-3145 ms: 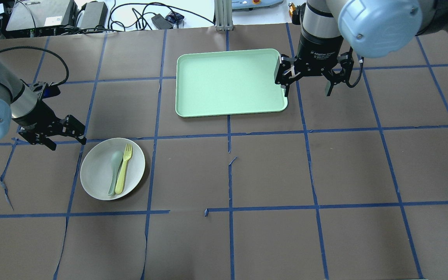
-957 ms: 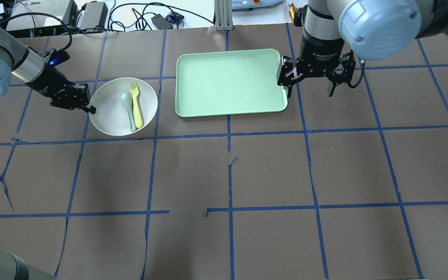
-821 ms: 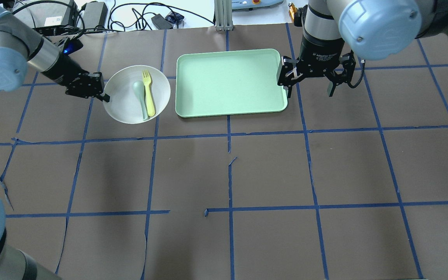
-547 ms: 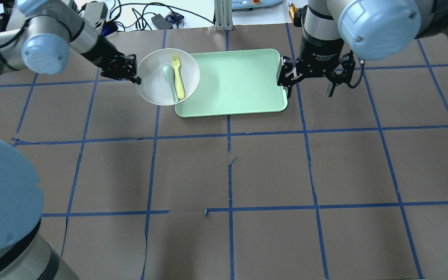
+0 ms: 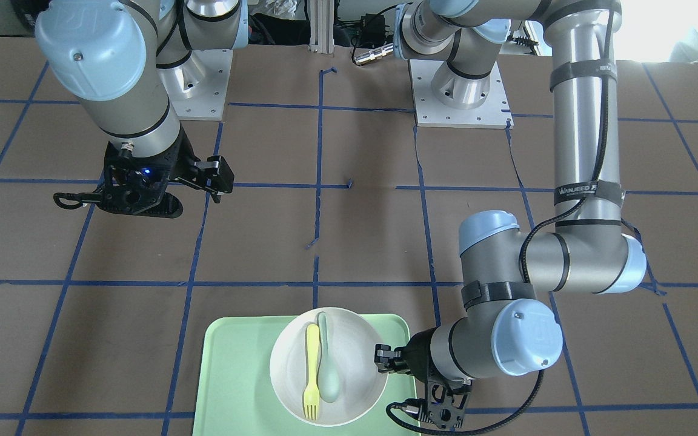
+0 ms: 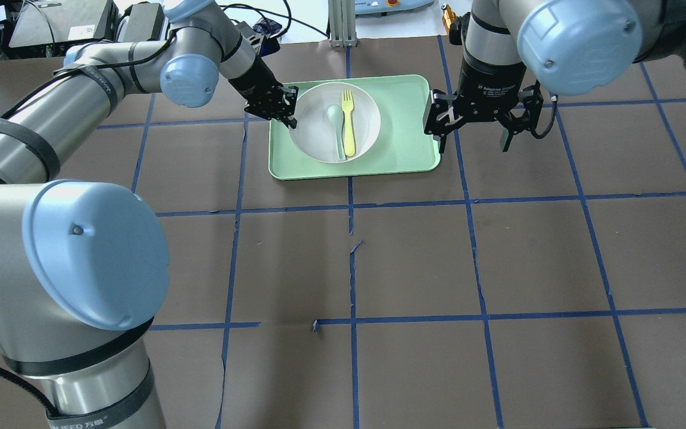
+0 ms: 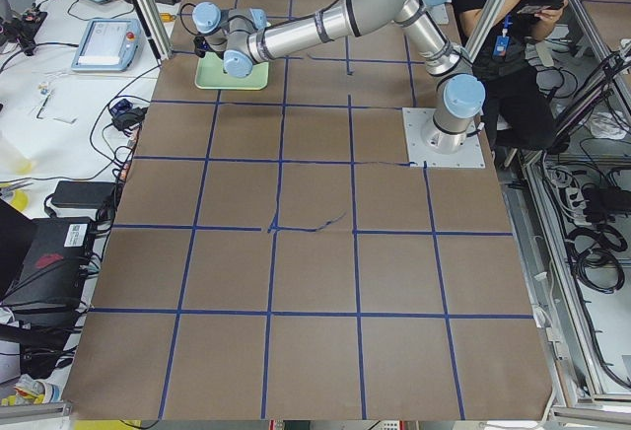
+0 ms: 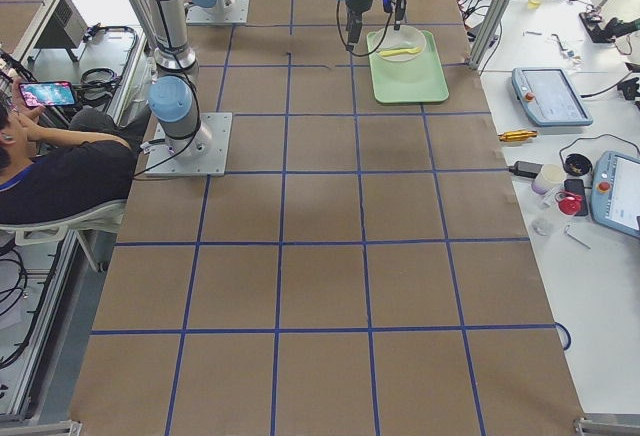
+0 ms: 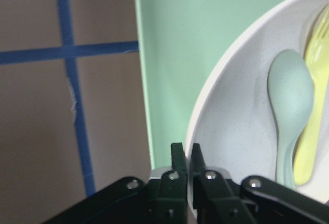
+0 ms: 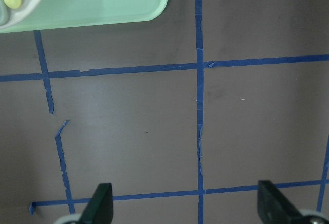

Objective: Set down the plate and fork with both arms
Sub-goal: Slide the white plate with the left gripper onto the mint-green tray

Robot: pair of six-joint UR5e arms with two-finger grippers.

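Note:
The off-white plate (image 6: 313, 128) is over the left-centre of the pale-green tray (image 6: 402, 119). I cannot tell whether it rests on the tray. The yellow fork (image 6: 349, 122) lies in the plate beside a grey-green spoon (image 6: 336, 128). My left gripper (image 6: 289, 119) is shut on the plate's left rim; the left wrist view shows its jaws (image 9: 185, 152) pinching the rim, with the spoon (image 9: 290, 100) and fork (image 9: 308, 152) beyond. My right gripper (image 6: 473, 140) is open and empty just right of the tray, above bare table (image 10: 186, 206).
Brown paper with blue tape lines covers the table. The tray (image 5: 234, 375) sits at the far edge. Cables and boxes (image 6: 69, 24) lie beyond the table's far edge. A seated person (image 8: 60, 166) shows in the side views.
My left gripper closed on the plate's rim and carried it, with fork and spoon inside, from the near left of the table up and right over the tray. The right gripper stayed put.

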